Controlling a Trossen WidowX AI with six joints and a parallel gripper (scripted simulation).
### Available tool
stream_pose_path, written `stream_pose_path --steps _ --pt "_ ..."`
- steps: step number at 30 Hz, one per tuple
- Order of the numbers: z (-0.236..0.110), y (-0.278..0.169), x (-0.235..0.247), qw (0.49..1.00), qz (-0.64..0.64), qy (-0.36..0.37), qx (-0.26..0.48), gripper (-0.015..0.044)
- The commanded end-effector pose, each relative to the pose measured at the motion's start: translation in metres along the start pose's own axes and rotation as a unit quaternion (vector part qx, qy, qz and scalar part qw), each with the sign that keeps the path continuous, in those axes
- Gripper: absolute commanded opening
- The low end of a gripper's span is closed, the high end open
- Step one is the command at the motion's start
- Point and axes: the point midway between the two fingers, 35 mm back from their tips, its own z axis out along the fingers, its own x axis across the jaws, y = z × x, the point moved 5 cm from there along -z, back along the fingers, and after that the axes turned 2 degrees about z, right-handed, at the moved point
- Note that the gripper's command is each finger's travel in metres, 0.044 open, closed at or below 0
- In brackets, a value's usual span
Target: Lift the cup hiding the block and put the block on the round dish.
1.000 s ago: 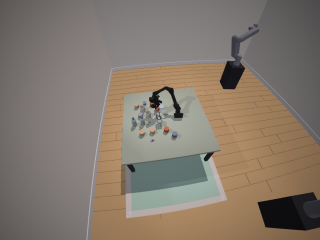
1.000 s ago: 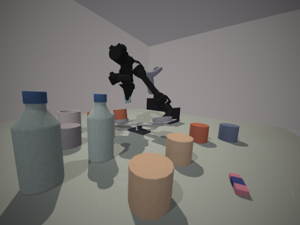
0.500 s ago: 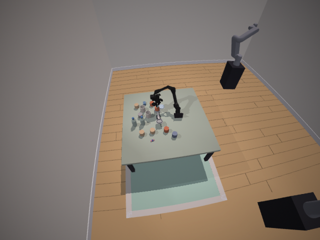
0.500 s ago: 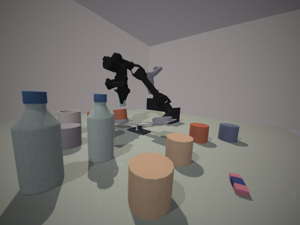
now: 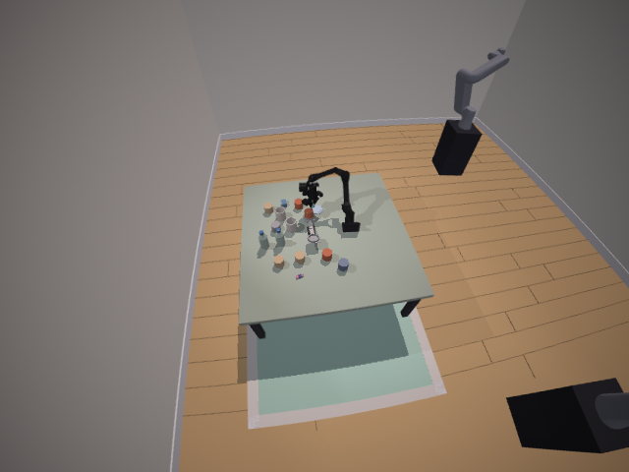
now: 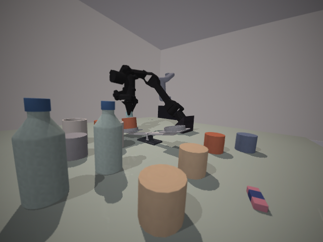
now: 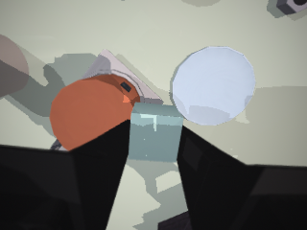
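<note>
Item: block [image 7: 155, 133], pale teal, small. I am gripping it in the gripper [image 7: 154, 139], jaws pinching its flat sides. Probably light, rigid, slightly slick. The dish [image 7: 213, 85] is lying just ahead-right; the cup [image 7: 91, 112] ahead-left.

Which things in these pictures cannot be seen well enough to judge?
- Wrist view: the fingers cover both sides of the teal block held by the gripper, and its underside is hidden.
- Wrist view: the block's height above the pale round dish cannot be read.
- Exterior view: the bottle hides part of a red object behind it.
- Top view: the tabletop objects are too small to identify.
</note>
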Motion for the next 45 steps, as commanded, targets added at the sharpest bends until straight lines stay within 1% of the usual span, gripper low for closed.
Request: stream_pose_path --steps 1,11,18,28,36,45 --pt "0.006 0.005 -0.019 1.0 0.003 -0.013 -0.008 0.0" --pt "0.018 0.01 -0.059 0.999 0.012 -0.045 -0.017 0.0" --pt "0.024 0.01 -0.06 0.999 0.012 -0.045 -0.017 0.0" --pt "0.058 0.011 -0.064 0.999 0.012 -0.046 -0.018 0.0" --pt "0.061 0.011 -0.064 0.999 0.012 -0.046 -0.018 0.0" --pt "0.075 0.012 -0.066 0.999 0.012 -0.046 -0.018 0.0"
